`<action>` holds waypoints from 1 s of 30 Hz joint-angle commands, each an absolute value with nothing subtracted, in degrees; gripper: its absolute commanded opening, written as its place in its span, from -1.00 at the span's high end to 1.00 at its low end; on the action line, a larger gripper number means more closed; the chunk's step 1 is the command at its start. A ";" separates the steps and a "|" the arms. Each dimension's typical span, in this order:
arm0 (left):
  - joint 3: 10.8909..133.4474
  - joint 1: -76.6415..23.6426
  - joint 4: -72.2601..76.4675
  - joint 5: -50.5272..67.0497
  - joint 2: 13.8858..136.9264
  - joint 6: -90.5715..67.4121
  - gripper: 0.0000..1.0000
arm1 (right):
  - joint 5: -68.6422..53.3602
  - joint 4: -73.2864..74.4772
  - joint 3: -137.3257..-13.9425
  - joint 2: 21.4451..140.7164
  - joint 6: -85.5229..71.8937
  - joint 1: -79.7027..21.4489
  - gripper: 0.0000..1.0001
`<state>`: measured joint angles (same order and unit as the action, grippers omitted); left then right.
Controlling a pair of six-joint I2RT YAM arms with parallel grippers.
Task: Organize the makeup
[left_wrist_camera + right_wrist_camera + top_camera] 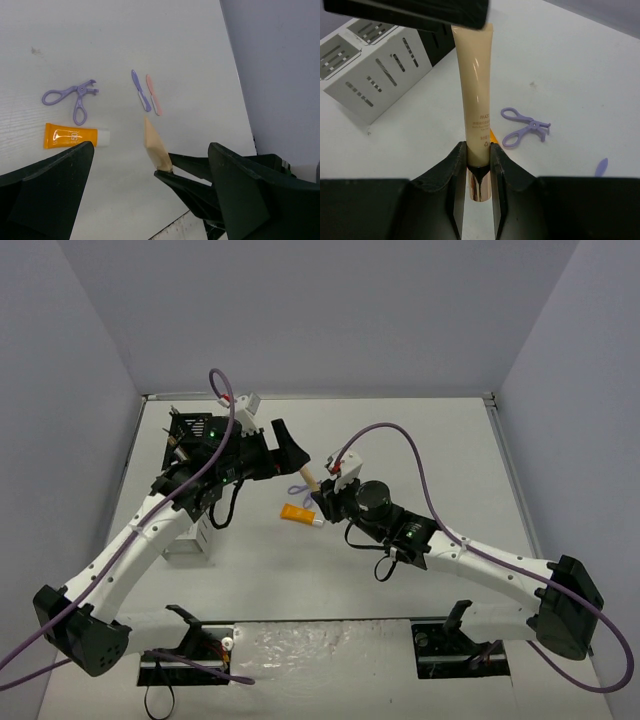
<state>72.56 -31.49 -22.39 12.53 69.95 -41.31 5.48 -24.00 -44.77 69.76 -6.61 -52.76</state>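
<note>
Makeup, five pieces counted; one beige tube (473, 85), metallic cap, small print beginning "MA", remainder unreadable; right gripper (477, 151) clamped on it just above the cap, raised off the table (150, 40); long axis runs from that gripper toward the left gripper (290, 452), crimped end leading; left gripper's fingers stand wide apart, the crimped end between them in the left wrist view; one orange tube (70, 136), white cap, pale label illegible, lying flat on the table; one purple looped tool (70, 95) just beside it; one purple wand (141, 90) and one pink wand (154, 95), side by side; black-and-white rack (365, 85) near
</note>
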 commanded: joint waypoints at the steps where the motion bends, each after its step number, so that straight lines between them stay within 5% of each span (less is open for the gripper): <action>1: 76.27 -33.50 -18.97 8.43 70.90 -43.51 -0.94 | 5.78 -31.71 -46.30 70.12 -3.98 -54.53 1.00; 9: 75.75 -35.08 -20.83 5.79 72.43 -45.63 -0.74 | 6.52 -32.52 -46.32 70.40 -3.78 -55.82 1.00; 17: 74.72 -36.05 -19.25 6.62 73.52 -47.58 0.37 | 7.65 -33.40 -46.04 70.84 -3.69 -56.26 0.99; 24: 74.49 -36.30 -18.90 6.37 73.65 -47.73 0.96 | 8.66 -33.49 -45.97 70.66 -3.60 -56.43 0.94; 26: 74.33 -36.30 -18.83 5.85 73.06 -47.25 1.00 | 8.81 -33.44 -45.92 70.64 -3.73 -56.43 0.70; 30: 74.25 -36.25 -19.10 2.84 71.45 -44.25 1.00 | 9.10 -32.78 -45.92 70.04 -4.36 -56.36 -0.21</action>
<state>72.62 -35.77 -22.23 5.74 74.42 -46.92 7.68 -27.15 -44.77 71.16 -4.26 -55.95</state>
